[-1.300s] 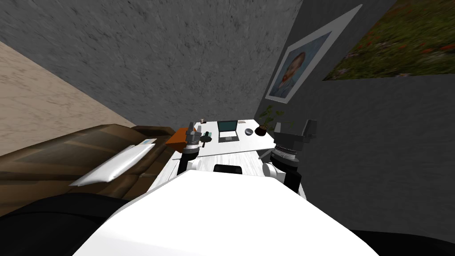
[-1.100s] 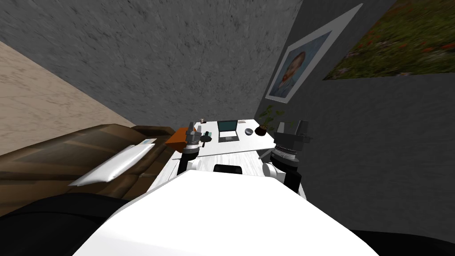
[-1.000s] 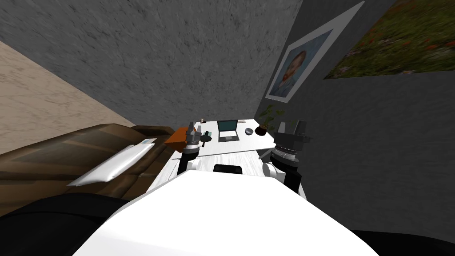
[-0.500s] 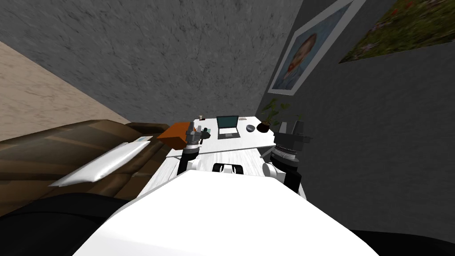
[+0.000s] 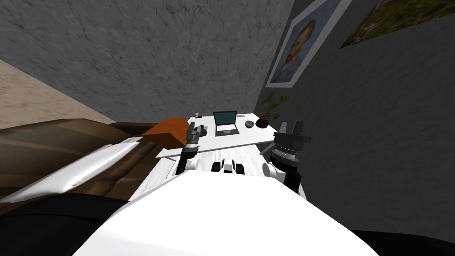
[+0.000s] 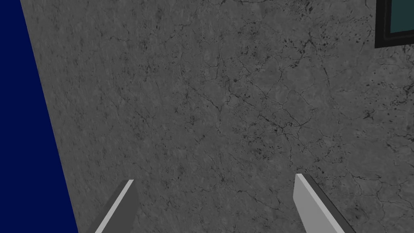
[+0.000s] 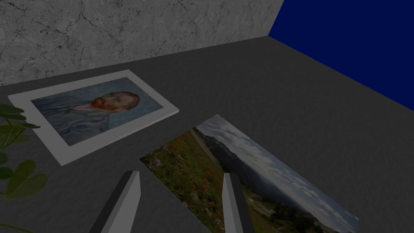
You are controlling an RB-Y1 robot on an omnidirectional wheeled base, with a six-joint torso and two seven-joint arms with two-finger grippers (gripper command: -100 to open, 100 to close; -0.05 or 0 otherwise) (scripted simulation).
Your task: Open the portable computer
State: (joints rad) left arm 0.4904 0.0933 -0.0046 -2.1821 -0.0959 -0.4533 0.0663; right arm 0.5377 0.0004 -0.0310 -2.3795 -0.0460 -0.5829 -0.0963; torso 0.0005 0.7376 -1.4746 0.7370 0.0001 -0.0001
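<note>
The laptop sits toward the far edge of the white bench, lid up, teal screen facing me; its keys are too small to read. To its right are a small dark round thing and a potted plant. The left hand hangs nearer me, left of the laptop; its wrist view shows the fingers spread wide. The right hand is raised by the bench's right end, well apart from the laptop, fingers parted on nothing.

Head camera looks steeply down, well back from the laptop on the table; wrist cameras face walls, right sharing the portrait.
</note>
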